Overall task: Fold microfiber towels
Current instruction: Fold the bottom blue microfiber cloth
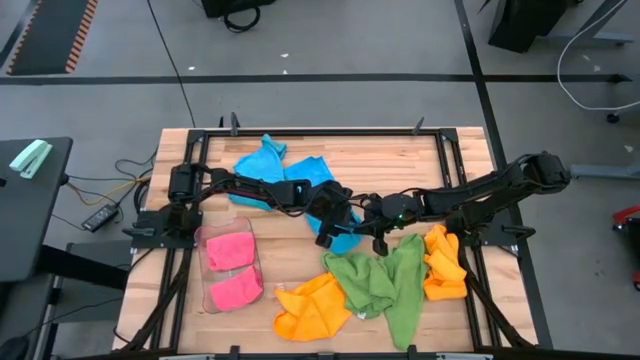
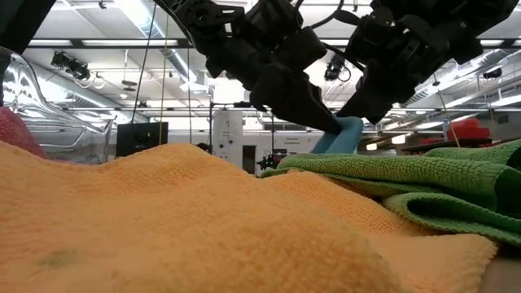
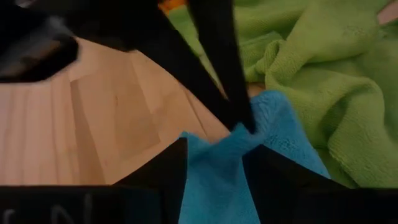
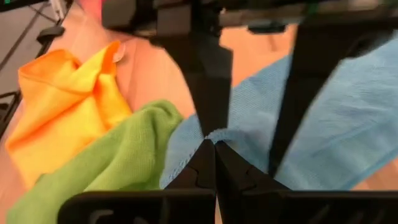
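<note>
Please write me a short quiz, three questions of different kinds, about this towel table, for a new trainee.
1. True or false: the tray holds two pink towels.
2. Which towel do both grippers meet at? A) orange B) blue C) green
3. Fill in: the right gripper is ____ on a blue towel corner.

Key: 1 true. 2 B; the left gripper is there too. 3 shut.

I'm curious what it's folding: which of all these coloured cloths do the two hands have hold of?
The sky-blue towel at the table's middle. Only the right hand pinches its edge, the left hand still part open around it; the green, orange and pink ones lie untouched.
</note>
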You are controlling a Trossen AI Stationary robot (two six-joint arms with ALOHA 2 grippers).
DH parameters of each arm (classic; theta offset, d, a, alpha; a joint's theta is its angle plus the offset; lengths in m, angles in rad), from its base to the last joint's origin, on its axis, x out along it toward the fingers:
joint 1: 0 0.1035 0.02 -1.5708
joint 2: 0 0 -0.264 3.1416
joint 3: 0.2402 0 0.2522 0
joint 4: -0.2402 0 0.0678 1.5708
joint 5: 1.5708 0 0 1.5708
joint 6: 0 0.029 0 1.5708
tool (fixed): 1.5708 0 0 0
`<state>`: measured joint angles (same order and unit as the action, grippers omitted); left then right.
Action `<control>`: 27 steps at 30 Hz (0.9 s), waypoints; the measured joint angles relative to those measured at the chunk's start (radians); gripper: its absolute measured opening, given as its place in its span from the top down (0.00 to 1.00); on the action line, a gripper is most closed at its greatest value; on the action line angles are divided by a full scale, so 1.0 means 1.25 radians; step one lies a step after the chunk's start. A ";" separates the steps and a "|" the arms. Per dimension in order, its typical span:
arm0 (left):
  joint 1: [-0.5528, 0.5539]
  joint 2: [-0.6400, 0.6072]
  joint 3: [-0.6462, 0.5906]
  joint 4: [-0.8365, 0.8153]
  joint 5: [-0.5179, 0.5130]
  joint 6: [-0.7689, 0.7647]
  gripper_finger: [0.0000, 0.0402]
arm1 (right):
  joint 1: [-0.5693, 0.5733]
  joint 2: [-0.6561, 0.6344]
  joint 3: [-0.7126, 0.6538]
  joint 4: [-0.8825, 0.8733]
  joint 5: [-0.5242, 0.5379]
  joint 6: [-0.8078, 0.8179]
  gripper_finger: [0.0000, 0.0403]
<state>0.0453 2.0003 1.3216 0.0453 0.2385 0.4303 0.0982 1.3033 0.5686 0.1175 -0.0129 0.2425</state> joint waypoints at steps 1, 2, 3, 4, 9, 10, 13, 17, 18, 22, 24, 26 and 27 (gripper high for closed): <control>0.001 -0.001 0.000 0.004 0.000 0.000 0.59 | 0.003 0.000 0.000 -0.007 -0.002 0.000 1.00; 0.001 -0.004 0.000 0.000 0.000 0.000 0.58 | 0.005 0.000 0.000 -0.012 -0.003 0.003 1.00; 0.001 -0.005 0.000 0.001 0.000 0.001 0.57 | 0.007 0.000 0.000 -0.014 -0.003 0.004 1.00; 0.000 -0.005 0.000 0.001 0.000 0.003 0.56 | 0.008 0.000 0.000 -0.013 -0.002 0.005 1.00; -0.002 -0.005 0.000 -0.017 0.000 0.027 0.53 | 0.008 0.000 0.000 -0.010 0.016 0.000 1.00; -0.003 -0.005 0.000 -0.020 0.000 0.027 0.53 | 0.008 0.000 0.000 -0.010 0.019 -0.001 1.00; -0.003 -0.006 0.000 -0.029 0.000 0.027 0.56 | 0.007 0.000 0.000 -0.009 0.022 -0.006 1.00; -0.003 -0.006 0.000 -0.034 0.000 0.023 0.63 | 0.007 0.000 0.000 0.012 0.022 -0.009 1.00; -0.003 -0.006 0.000 -0.034 0.000 0.023 0.65 | 0.007 0.000 0.000 0.015 0.022 -0.009 1.00; -0.003 -0.006 0.000 -0.035 0.000 0.022 0.72 | 0.007 0.000 0.000 0.016 0.023 -0.012 1.00; -0.003 -0.006 0.000 -0.035 0.000 0.021 0.75 | 0.007 0.000 0.000 0.016 0.024 -0.012 1.00; -0.003 -0.006 0.000 -0.038 0.000 0.021 0.79 | 0.007 0.000 0.000 0.016 0.024 -0.012 1.00; -0.003 -0.006 0.000 -0.040 0.000 0.018 0.82 | 0.007 0.000 0.000 0.016 0.024 -0.012 1.00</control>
<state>0.0419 1.9930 1.3220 -0.0051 0.2382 0.4522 0.1074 1.3033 0.5686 0.1371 0.0170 0.2276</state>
